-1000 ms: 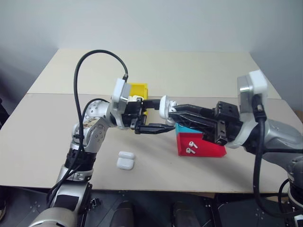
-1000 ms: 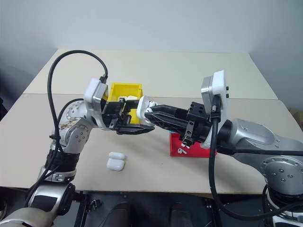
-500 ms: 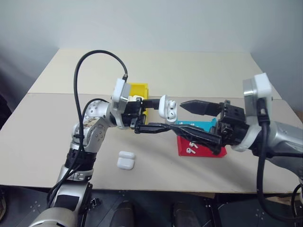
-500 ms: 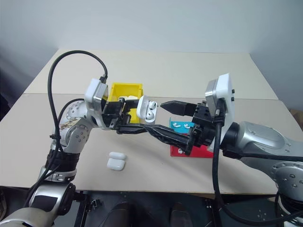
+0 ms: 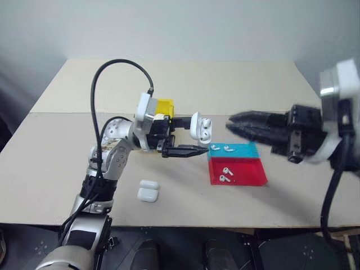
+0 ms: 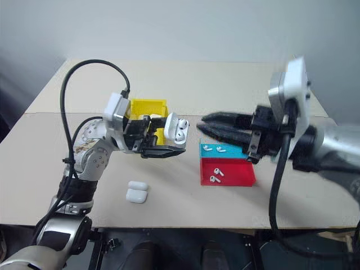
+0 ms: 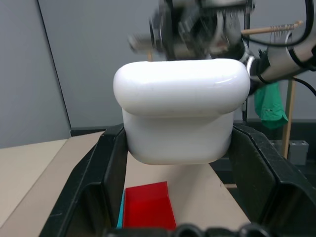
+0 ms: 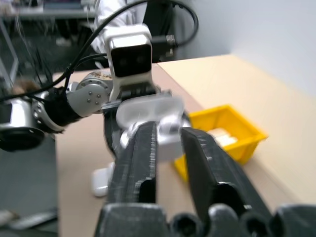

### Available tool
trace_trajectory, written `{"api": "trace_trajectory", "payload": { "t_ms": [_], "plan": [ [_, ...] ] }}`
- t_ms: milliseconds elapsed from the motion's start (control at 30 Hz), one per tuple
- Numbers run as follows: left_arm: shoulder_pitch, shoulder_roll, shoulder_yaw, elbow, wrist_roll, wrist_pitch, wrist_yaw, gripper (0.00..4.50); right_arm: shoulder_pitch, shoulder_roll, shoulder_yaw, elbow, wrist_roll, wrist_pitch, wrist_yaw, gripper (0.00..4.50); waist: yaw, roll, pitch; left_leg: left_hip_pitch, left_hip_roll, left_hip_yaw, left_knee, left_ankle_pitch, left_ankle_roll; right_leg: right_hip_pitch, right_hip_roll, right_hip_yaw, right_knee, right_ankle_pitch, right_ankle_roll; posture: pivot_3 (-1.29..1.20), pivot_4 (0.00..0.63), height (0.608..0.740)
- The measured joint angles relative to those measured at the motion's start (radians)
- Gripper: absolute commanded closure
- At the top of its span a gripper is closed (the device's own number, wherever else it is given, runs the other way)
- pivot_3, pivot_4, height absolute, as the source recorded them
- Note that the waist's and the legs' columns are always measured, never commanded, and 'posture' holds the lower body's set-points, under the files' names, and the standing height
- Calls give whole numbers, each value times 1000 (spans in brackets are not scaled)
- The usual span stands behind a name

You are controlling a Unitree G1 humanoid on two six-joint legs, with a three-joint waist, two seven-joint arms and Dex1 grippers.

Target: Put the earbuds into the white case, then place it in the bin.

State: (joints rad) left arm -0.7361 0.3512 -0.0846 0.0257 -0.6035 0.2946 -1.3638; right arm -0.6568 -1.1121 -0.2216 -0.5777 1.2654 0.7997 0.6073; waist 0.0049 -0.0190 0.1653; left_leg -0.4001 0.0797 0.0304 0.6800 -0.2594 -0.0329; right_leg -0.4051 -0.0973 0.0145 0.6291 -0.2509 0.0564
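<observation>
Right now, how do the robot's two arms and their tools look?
Both arms are silver-grey metal with round joints. A white box sits on each wrist, and a thick black cable loops from it. The left tool and right tool have black tapered fingers.

The left gripper (image 6: 169, 136) holds the white case (image 6: 176, 128) with its lid open, raised above the table (image 6: 236, 84) in front of the bin (image 6: 147, 107). The right gripper (image 6: 203, 125) hovers apart from it, blurred, fingers slightly open. Four earbuds (image 6: 215, 175) lie in the red-and-blue tray (image 6: 239, 177). Another case (image 6: 136, 192) sits on the table.
</observation>
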Motion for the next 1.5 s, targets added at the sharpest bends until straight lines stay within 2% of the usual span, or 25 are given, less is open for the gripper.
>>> {"api": "trace_trajectory", "payload": {
  "t_ms": [200,333,500,633,833,1033,1200,1333,1433,1500],
  "plan": [
    [-16,-25,-24,51,38,-35,-3,1718,-364,75,284,173,-295,-33,268,4449,-6,0,0,-4,0,0,0,0,0,-4,0,0,0,0,0,0,150,740],
    [-17,-33,-31,61,53,-38,-2,1718,-532,171,470,274,-543,-146,441,4449,-9,0,0,-7,0,1,0,0,0,-9,0,1,2,0,0,0,150,740],
    [-18,-43,-35,62,61,-59,4,1718,-582,260,576,349,-735,-282,593,4449,-7,0,0,-13,0,1,1,0,-1,-15,0,1,9,0,0,0,150,740],
    [-18,-38,-33,61,63,-62,9,1718,-550,266,590,355,-814,-355,666,4449,-4,0,0,-15,0,1,3,1,-1,-16,-1,1,11,0,0,0,150,740],
    [1,-19,-37,57,77,-62,23,1718,-441,196,504,352,-833,-429,763,4449,0,0,0,-14,0,1,3,1,-2,-16,-1,1,12,0,0,0,150,740],
    [9,-12,-36,41,78,-61,47,1718,-360,164,406,335,-840,-422,755,4449,0,1,0,-13,0,2,3,1,-2,-16,-1,1,12,0,0,0,150,740],
    [31,-13,-21,-9,65,-61,88,1718,-248,194,273,262,-748,-232,588,4449,5,0,0,-13,0,2,3,1,-2,-16,-1,1,13,0,0,0,150,740],
    [51,12,11,-45,66,-56,150,1718,-105,218,49,164,-561,-18,407,4449,9,0,0,-13,0,1,3,1,-2,-15,-1,1,12,0,0,0,150,740],
    [93,32,62,-67,95,-51,265,1718,89,243,-130,50,-395,121,269,4449,12,0,0,-13,0,1,3,1,-1,-14,-1,1,13,0,0,0,150,740],
    [112,33,82,-88,131,-32,370,1718,201,272,-194,-24,-334,150,201,4449,12,-1,-1,-11,0,1,4,1,-1,-13,-1,1,13,0,0,0,150,740]
  ]
}}
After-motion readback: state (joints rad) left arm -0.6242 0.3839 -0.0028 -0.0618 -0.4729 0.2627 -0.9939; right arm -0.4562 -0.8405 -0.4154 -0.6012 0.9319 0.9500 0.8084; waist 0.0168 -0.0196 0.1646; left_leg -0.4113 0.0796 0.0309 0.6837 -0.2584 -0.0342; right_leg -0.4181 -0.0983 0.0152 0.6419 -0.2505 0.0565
